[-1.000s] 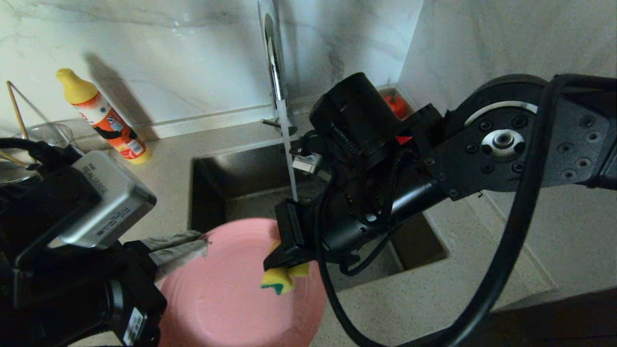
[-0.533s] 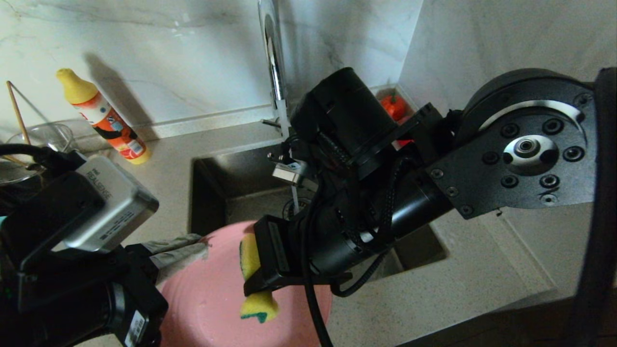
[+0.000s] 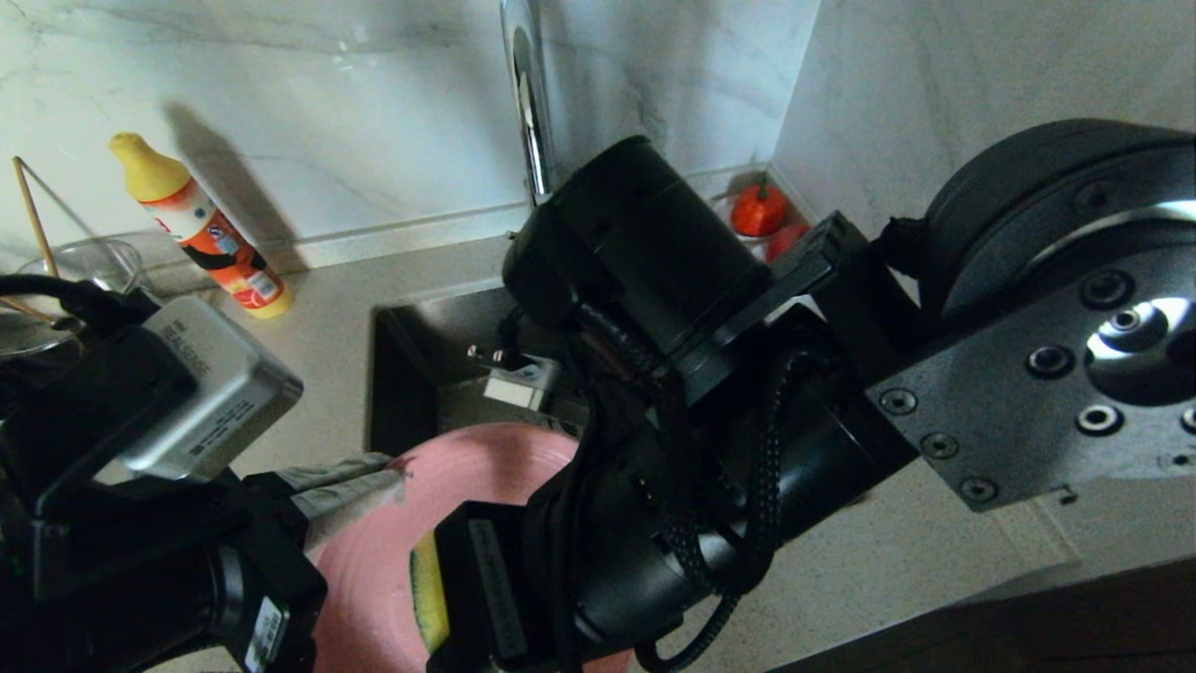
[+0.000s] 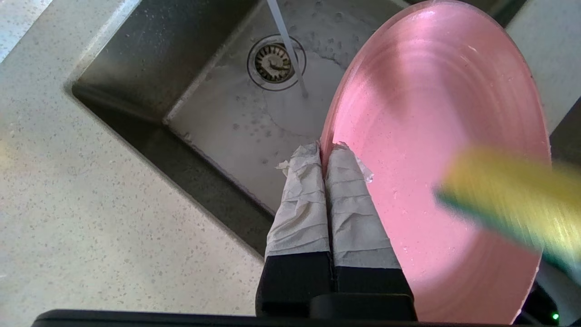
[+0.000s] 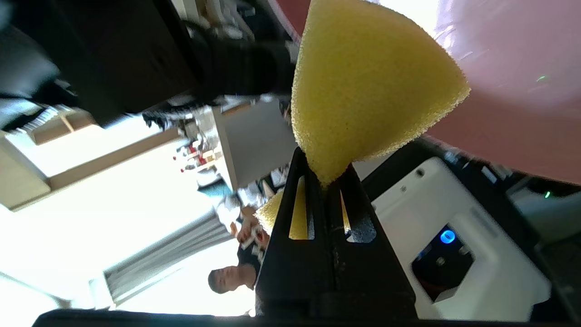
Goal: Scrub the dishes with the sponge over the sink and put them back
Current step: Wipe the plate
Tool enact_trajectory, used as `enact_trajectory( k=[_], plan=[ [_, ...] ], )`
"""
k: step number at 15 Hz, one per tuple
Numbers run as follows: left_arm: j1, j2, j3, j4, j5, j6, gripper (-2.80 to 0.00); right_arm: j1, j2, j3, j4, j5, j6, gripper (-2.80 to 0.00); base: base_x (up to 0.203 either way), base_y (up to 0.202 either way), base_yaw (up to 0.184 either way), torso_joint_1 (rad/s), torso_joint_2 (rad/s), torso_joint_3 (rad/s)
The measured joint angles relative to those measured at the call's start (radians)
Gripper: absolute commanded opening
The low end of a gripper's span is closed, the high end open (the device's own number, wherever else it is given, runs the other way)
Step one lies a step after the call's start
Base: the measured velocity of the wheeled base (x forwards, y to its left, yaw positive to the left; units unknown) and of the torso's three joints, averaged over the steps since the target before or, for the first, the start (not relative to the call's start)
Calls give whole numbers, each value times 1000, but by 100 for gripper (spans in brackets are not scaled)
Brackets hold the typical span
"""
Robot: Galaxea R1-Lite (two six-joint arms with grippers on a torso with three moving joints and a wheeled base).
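The pink plate [image 3: 467, 467] hangs tilted over the near edge of the sink [image 3: 411, 355]. My left gripper [image 3: 397, 479] is shut on the plate's left rim, its tape-wrapped fingers [image 4: 349, 190] pinching the edge. In the left wrist view the plate [image 4: 422, 113] faces the camera with my left gripper [image 4: 324, 152] on its rim. My right gripper [image 3: 439, 608] is shut on the yellow sponge [image 3: 427, 598] and presses it on the plate's face near the bottom. In the right wrist view the sponge [image 5: 367, 86] bulges out of my right gripper [image 5: 324, 175] against the plate [image 5: 513, 81].
Water runs from the chrome tap [image 3: 523, 93] onto the sink floor [image 4: 236, 118] beside the drain [image 4: 273, 62]. An orange bottle with a yellow cap [image 3: 201, 229] and a glass bowl [image 3: 84, 266] stand at the back left. Red fruit [image 3: 757, 210] sits in the back right corner.
My right arm has swept the sponge from the plate's right edge down and left across its face. The left gripper and the plate have stayed put.
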Motion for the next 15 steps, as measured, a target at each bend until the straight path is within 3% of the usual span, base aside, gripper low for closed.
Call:
enact_trajectory(
  k=[5, 15],
  plan=[
    [11, -3, -7, -20, 2, -26, -280, 24, 21, 4, 19, 48, 30, -280, 0, 0, 0, 0, 0, 0],
    [35, 3, -54, -39, -2, -68, -280, -7, 71, 16, 23, 40, 38, -280, 0, 0, 0, 0, 0, 0]
  ],
)
